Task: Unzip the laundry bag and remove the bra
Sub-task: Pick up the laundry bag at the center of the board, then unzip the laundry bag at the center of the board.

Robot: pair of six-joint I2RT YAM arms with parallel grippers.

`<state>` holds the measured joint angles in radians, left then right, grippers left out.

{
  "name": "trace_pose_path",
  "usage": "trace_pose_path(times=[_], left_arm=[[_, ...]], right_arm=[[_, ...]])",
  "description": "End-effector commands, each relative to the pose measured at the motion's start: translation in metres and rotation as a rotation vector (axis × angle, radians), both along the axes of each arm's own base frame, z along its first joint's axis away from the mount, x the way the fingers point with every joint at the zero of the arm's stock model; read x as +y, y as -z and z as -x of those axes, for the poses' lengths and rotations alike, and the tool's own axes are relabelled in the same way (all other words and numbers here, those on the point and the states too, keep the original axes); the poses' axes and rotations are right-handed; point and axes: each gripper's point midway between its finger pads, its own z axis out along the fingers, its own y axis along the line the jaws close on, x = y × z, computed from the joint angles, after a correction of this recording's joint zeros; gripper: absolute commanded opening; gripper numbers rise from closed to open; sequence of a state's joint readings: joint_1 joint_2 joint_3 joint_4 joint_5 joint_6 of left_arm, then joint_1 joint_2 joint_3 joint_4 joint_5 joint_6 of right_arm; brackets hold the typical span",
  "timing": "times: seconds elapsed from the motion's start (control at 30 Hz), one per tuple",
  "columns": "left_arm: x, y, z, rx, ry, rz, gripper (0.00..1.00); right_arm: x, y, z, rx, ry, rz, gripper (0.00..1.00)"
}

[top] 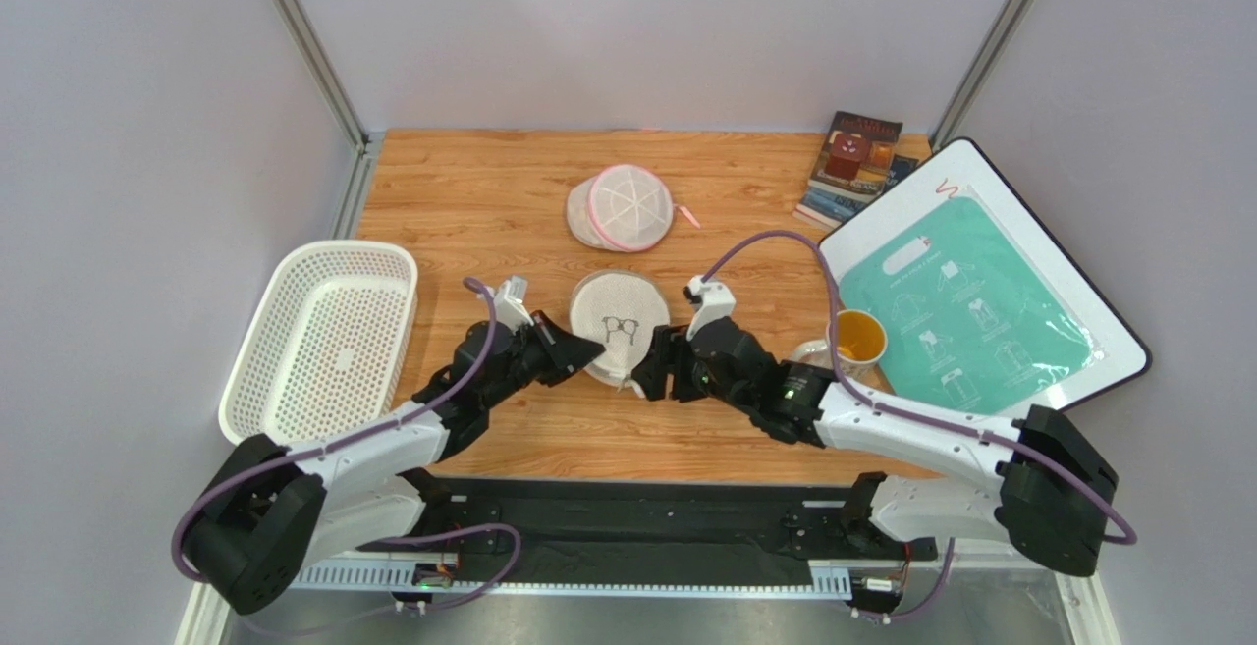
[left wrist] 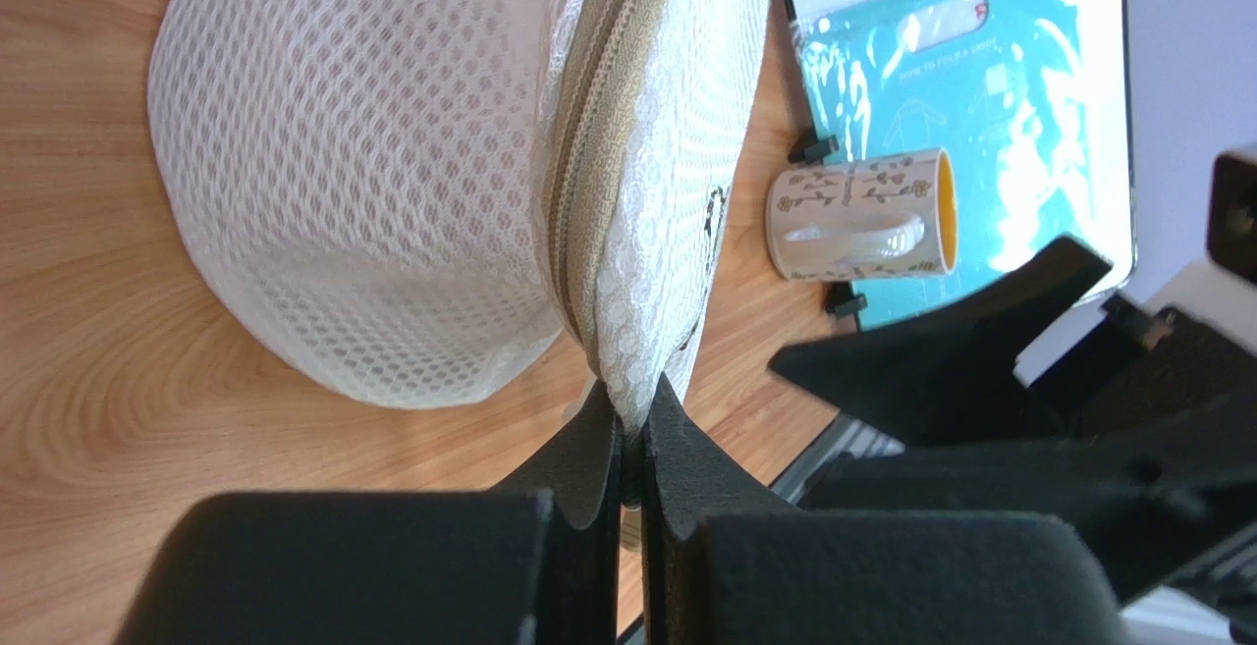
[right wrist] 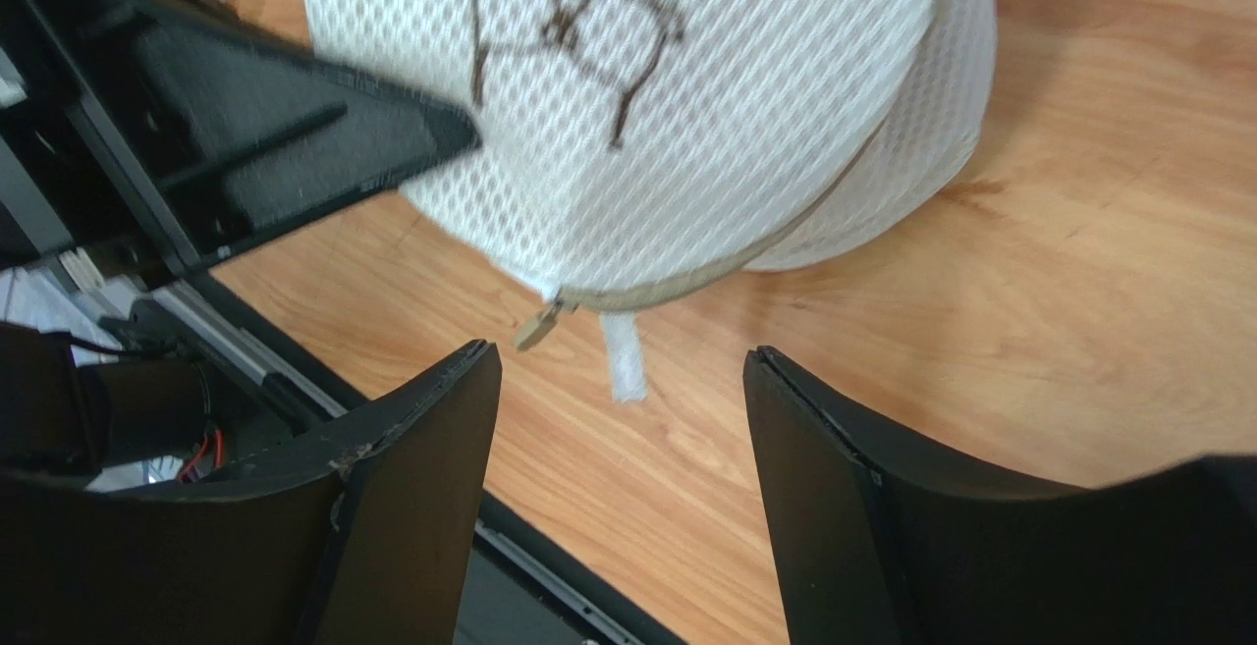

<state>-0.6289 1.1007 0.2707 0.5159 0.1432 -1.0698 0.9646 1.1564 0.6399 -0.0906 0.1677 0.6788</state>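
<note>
The laundry bag [top: 617,324] is a round beige-white mesh pouch with a dark bra pictogram, lying mid-table between the arms. It fills the left wrist view [left wrist: 384,174], its zip shut along the rim. It also shows in the right wrist view [right wrist: 664,100], with the zip pull [right wrist: 536,326] hanging at its near edge. My left gripper [left wrist: 638,417] is shut on the bag's mesh rim at its left edge. My right gripper [right wrist: 620,380] is open, just short of the zip pull, touching nothing. The bra is hidden.
A second round mesh pouch with pink trim [top: 627,209] lies further back. A white basket [top: 317,339] stands at the left. A yellow-lined mug [top: 856,336], a white board with a teal sheet [top: 974,299] and books [top: 853,159] are at the right.
</note>
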Motion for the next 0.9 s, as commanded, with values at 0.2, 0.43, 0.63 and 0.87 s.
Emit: trace_pose_path(times=[0.2, 0.43, 0.63, 0.87], left_arm=[[0.020, 0.002, 0.003, -0.007, -0.072, -0.065, 0.00], [0.024, 0.002, 0.007, -0.012, -0.081, -0.055, 0.00], [0.028, 0.003, 0.011, -0.010, -0.091, -0.044, 0.00], [0.028, -0.001, 0.013, -0.018, -0.089, -0.026, 0.00]], right_arm=[[0.069, 0.003, 0.032, -0.028, -0.088, 0.063, 0.64], [0.080, 0.014, 0.024, -0.027, -0.075, 0.115, 0.61], [0.084, 0.023, 0.021, -0.018, -0.074, 0.136, 0.59], [0.092, 0.024, 0.017, -0.012, -0.074, 0.121, 0.52]])
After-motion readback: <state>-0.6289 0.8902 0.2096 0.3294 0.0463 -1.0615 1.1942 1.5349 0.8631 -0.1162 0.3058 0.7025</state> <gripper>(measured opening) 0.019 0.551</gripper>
